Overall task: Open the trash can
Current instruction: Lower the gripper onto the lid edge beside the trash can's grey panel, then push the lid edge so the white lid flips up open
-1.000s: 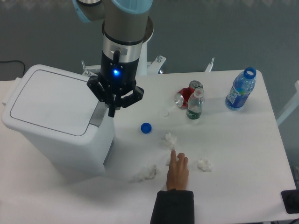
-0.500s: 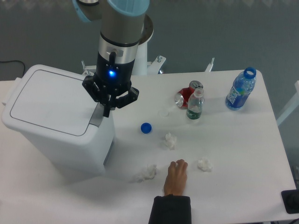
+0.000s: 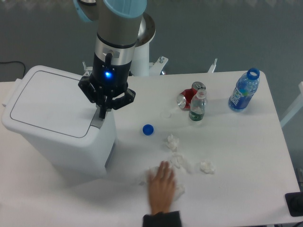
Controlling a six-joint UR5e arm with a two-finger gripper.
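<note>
Gripper fingers pinched together, holding nothing, tip down on the grey button at the right rim of the trash can; lid closed.

On the white table, a blue bottle cap sits alone left of centre. Up toward the far side, a red can lies tipped over, and a small clear bottle with a white cap stands upright right against it. Well off to the right, near the table's edge, a blue bottle stands closed, a blue cap on its neck. Closer to the near edge, crumpled white tissues are scattered: one wad just below the cap, another further right, and a looser bunch between them.
</note>
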